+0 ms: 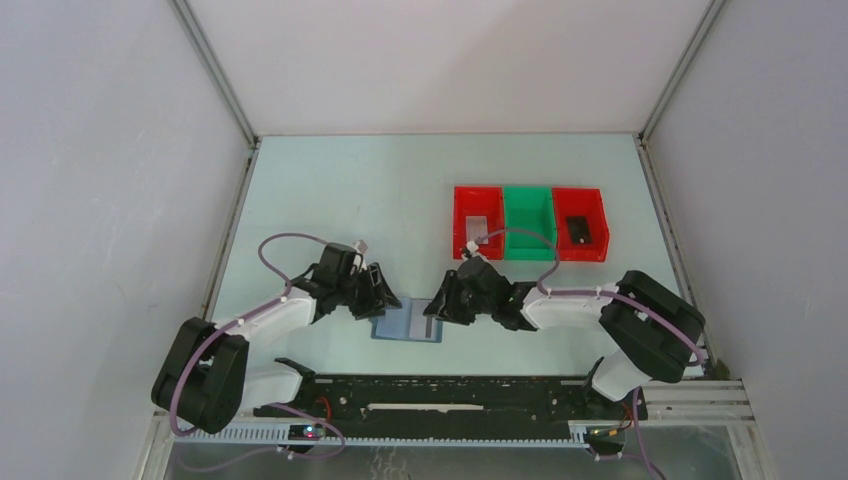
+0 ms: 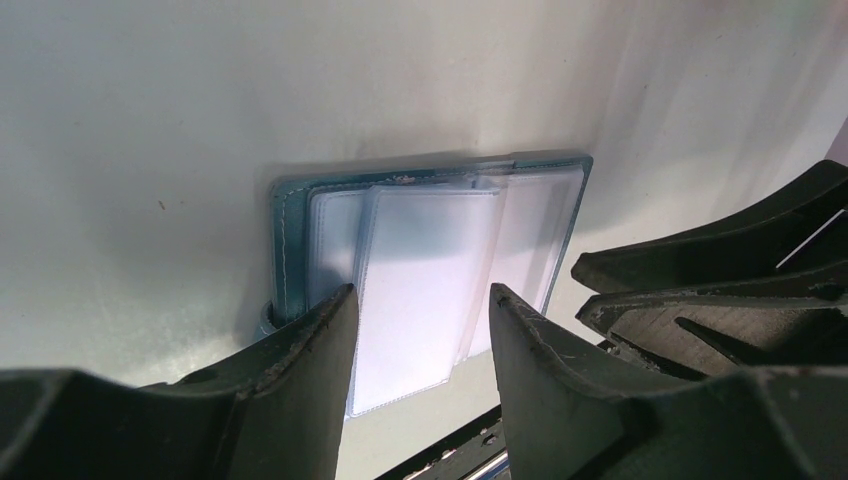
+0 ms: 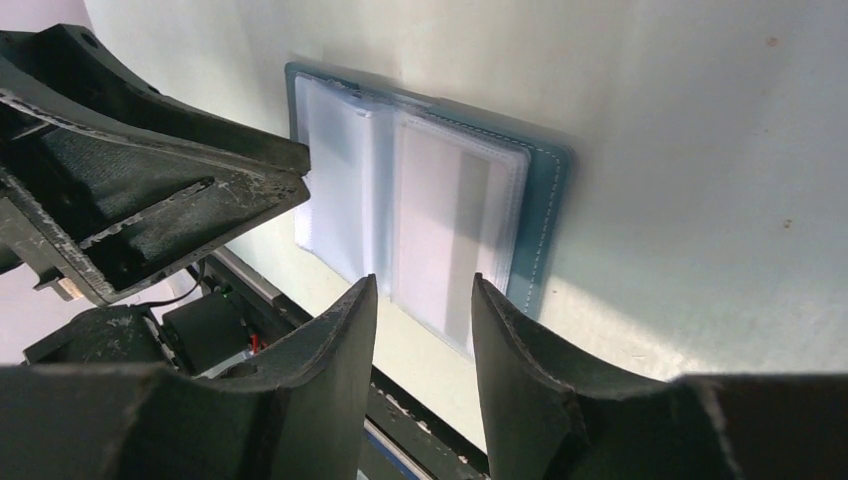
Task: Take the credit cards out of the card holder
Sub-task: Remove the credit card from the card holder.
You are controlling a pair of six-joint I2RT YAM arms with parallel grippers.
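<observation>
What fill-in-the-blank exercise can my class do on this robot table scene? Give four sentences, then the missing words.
1. Between the left gripper and the right gripper lies a blue ____.
2. The middle bin of the three is ____.
3. The black card lies in the red bin at the robot's ____ end of the row.
4. Both grippers hold nothing; their jaws stand ____.
Missing words: wallet, green, right, open.

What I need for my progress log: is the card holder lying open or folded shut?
Open. The card holder lies spread flat, clear sleeves facing up, both wrist views showing its inner side.
</observation>
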